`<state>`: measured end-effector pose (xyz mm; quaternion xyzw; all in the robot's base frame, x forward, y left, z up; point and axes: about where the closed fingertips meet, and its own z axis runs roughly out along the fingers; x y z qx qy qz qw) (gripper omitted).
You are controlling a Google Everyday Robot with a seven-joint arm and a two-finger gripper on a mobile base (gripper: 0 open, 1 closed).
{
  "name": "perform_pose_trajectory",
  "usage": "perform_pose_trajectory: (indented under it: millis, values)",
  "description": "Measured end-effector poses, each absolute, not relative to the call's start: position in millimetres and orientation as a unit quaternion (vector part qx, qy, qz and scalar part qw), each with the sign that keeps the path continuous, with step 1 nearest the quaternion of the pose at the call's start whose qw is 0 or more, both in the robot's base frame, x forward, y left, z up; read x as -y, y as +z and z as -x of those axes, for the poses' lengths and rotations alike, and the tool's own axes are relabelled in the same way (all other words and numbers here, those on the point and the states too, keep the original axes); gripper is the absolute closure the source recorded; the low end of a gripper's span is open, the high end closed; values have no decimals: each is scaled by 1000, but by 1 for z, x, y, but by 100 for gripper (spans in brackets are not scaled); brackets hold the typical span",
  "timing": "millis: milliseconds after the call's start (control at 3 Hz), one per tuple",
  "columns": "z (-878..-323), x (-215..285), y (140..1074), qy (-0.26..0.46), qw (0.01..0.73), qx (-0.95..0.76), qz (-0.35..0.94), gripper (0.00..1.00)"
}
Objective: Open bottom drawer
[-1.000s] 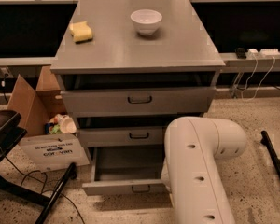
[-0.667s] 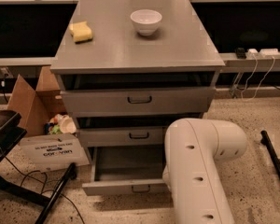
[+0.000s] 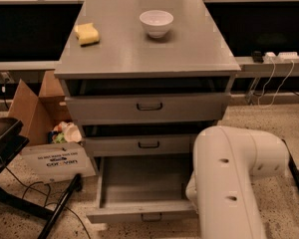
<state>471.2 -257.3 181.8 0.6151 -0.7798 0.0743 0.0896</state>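
The grey cabinet [image 3: 144,59] has three drawers. The bottom drawer [image 3: 139,183] stands pulled out toward me, its plain grey inside showing and nothing in it; its small dark handle [image 3: 150,216] sits on the shallow front at the lower edge. The middle drawer [image 3: 148,145] and the taller top drawer [image 3: 149,107] are partly open. My white arm [image 3: 231,178] fills the lower right, in front of the drawer's right end. The gripper is not in view; it is hidden behind or below the arm.
A white bowl [image 3: 156,23] and a yellow sponge [image 3: 87,34] sit on the cabinet top. An open cardboard box [image 3: 45,128] with trash stands at the left. A black stand's legs [image 3: 35,203] lie at the lower left. Cables [image 3: 274,78] hang at the right.
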Motion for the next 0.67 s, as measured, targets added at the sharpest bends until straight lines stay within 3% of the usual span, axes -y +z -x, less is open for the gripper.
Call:
perform_pose_trajectory:
  millis: [333,667]
  values:
    - [-464,270,192,82,95,786,-605,100]
    - [-443,282,198,80,104,798,-589,100]
